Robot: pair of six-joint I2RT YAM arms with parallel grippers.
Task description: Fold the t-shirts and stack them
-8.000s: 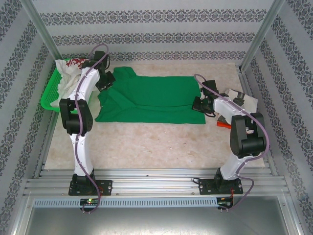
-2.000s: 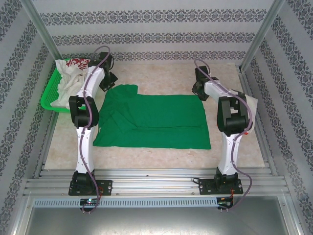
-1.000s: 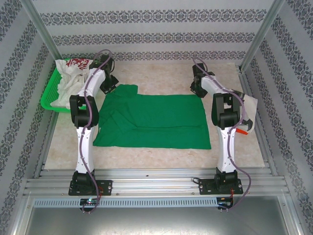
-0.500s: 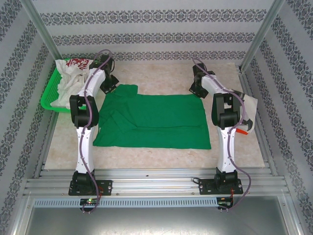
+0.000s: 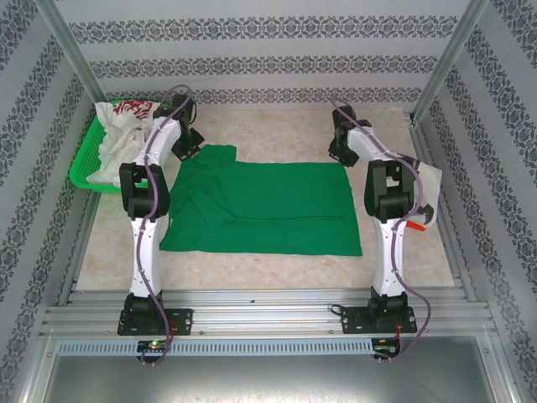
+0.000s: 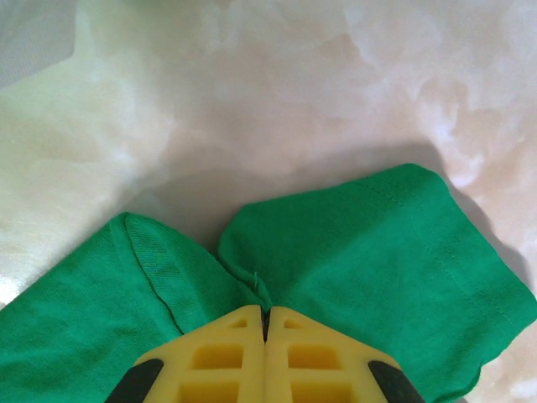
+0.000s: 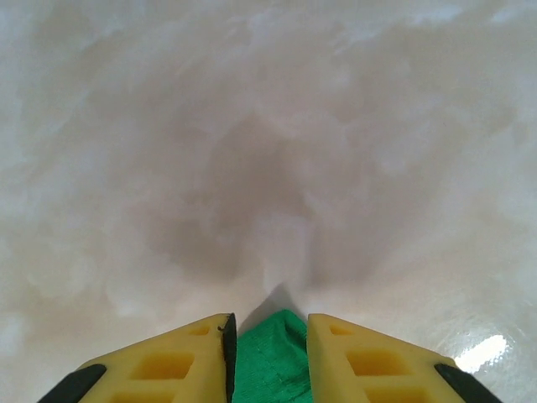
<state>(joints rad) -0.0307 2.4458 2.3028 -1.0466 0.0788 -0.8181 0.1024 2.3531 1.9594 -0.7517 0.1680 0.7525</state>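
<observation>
Green shirt (image 5: 260,206) flat mid-table (image 5: 252,273). Left gripper (image 6: 265,327) at its 11 o'clock corner, jaws pressed together, pinching a pucker of cloth. Right gripper (image 7: 268,336) at 1 o'clock corner, jaws slightly spread, cloth tip between. White shirts (image 5: 117,134) heaped in basket (image 5: 80,172), 10 o'clock

I saw the green t-shirt (image 5: 260,206) as soft, matt knit cloth, with a fine stitched seam showing near the left claw (image 6: 265,315). That claw and the right claw (image 7: 268,327) had fingers of smooth yellow moulded plastic. The counter (image 5: 277,134) looked like pale polished stone, glossy enough to throw glare. The basket (image 5: 82,164) was green plastic mesh and held crumpled white t-shirts (image 5: 113,143) of matt cloth. The front rails (image 5: 268,319) were dull, ribbed metal.
</observation>
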